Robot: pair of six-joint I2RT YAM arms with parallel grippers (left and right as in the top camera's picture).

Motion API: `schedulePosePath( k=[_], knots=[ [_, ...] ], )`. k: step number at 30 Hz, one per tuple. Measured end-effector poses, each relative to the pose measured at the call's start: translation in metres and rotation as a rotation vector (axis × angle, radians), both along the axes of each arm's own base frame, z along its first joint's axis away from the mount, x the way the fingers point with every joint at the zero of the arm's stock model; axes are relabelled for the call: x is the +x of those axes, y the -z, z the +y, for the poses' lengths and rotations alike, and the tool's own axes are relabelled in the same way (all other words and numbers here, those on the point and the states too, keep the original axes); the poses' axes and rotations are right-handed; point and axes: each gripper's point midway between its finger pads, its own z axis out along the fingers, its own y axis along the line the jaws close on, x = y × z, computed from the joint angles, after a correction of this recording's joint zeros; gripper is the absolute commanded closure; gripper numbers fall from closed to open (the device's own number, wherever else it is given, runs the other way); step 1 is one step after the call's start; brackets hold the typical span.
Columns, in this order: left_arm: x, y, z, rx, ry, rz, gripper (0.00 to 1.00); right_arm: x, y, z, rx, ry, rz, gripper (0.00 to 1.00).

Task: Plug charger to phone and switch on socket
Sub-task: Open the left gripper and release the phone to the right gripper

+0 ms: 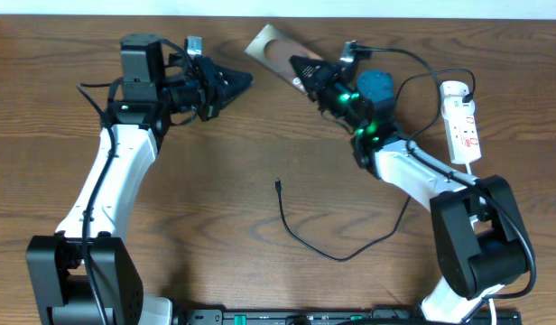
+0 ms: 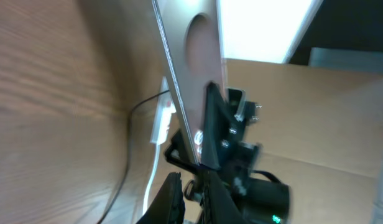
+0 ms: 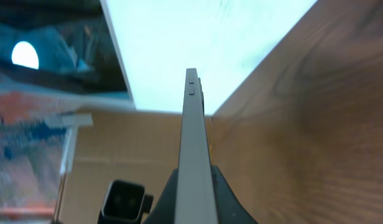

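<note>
The phone (image 1: 271,45), a bronze-brown slab, is held tilted on edge above the table's far centre. My right gripper (image 1: 307,68) is shut on its lower end. In the right wrist view the phone's edge (image 3: 191,137) runs up between my right gripper's fingers (image 3: 194,186). My left gripper (image 1: 242,81) is empty and just left of the phone. In the left wrist view its fingers (image 2: 193,186) are closed below the phone (image 2: 194,74). The charger cable lies loose on the table and its connector tip (image 1: 277,187) is free. The socket (image 1: 463,122) lies at the far right.
The charger cable (image 1: 341,255) curls across the table's middle and under the right forearm. The socket (image 2: 161,121) and its white cord (image 2: 155,171) show beyond the phone in the left wrist view. A white panel (image 2: 316,112) stands behind the table.
</note>
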Motion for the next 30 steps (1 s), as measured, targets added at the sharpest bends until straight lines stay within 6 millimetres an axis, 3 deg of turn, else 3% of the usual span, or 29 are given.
schedulePosePath(
  k=[5,10,29,30],
  knots=[
    [0.007,-0.038,0.003,-0.104,0.025,-0.096,0.93,0.012,0.001,-0.023,0.005,0.056,0.008,0.99],
    [0.003,-0.063,-0.001,-0.188,0.062,-0.103,0.93,0.011,0.002,-0.023,0.005,0.055,0.014,0.98],
    [-0.003,-0.068,-0.004,-0.252,0.087,-0.004,0.93,0.011,0.006,-0.022,-0.001,0.054,0.032,0.98],
    [-0.003,-0.068,-0.004,-0.252,0.087,-0.004,0.70,0.011,0.006,-0.022,-0.001,0.054,0.032,0.99]
  ],
)
